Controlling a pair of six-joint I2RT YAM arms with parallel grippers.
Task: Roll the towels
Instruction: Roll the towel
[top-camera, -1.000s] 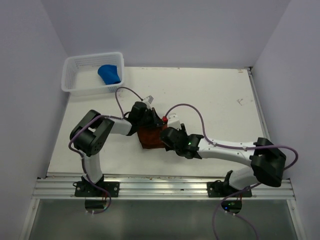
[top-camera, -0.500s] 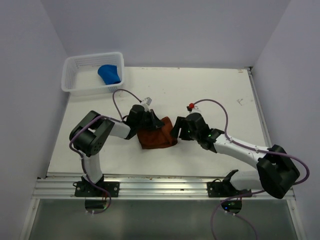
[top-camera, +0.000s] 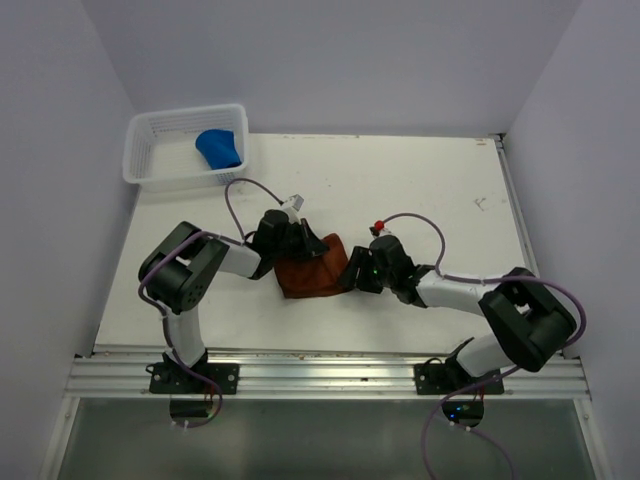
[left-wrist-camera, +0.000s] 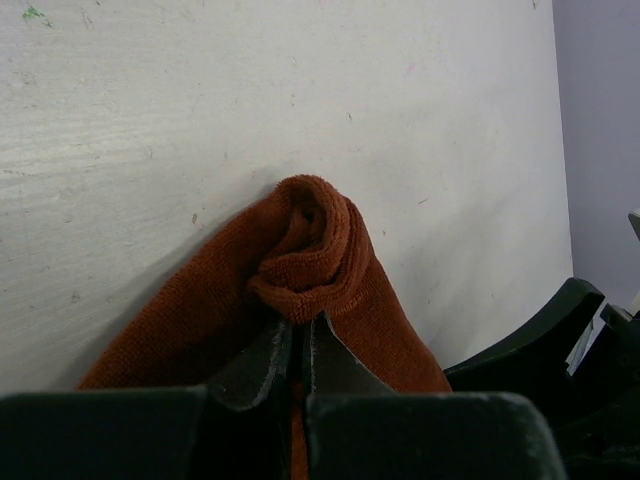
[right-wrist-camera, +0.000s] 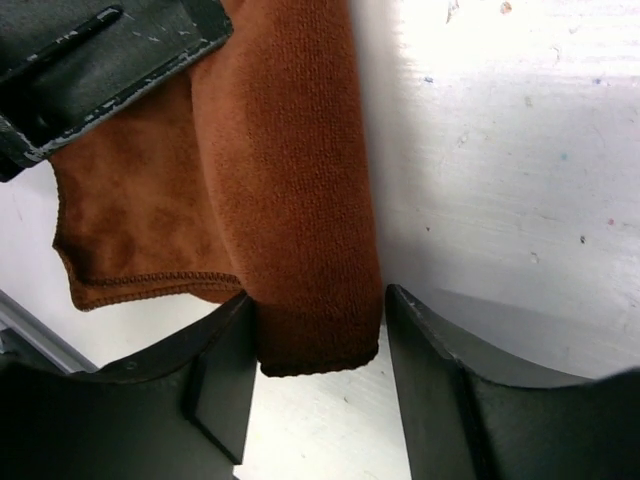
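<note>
The rust-brown towel (top-camera: 312, 274) lies partly rolled on the white table between both arms. My left gripper (top-camera: 303, 243) is shut on its rolled upper end (left-wrist-camera: 318, 245), with the fingertips (left-wrist-camera: 282, 345) pinching the cloth fold. My right gripper (top-camera: 351, 273) is low at the towel's right side, open. Its jaws straddle the rolled lower end (right-wrist-camera: 300, 220): the left one touches the cloth and a thin gap shows at the right one. The bright blue towel (top-camera: 220, 148) lies bunched in the white mesh basket (top-camera: 150, 181) at the back left.
The left gripper's black body (right-wrist-camera: 100, 60) is close above the right gripper's jaws. The right gripper's black body (left-wrist-camera: 560, 340) shows at the lower right of the left wrist view. A loose flat edge of the brown towel (right-wrist-camera: 130, 250) spreads leftwards.
The right gripper, first over the towel, drew back to the right, then came in low with its jaws round the roll's end. The left gripper kept its hold.
</note>
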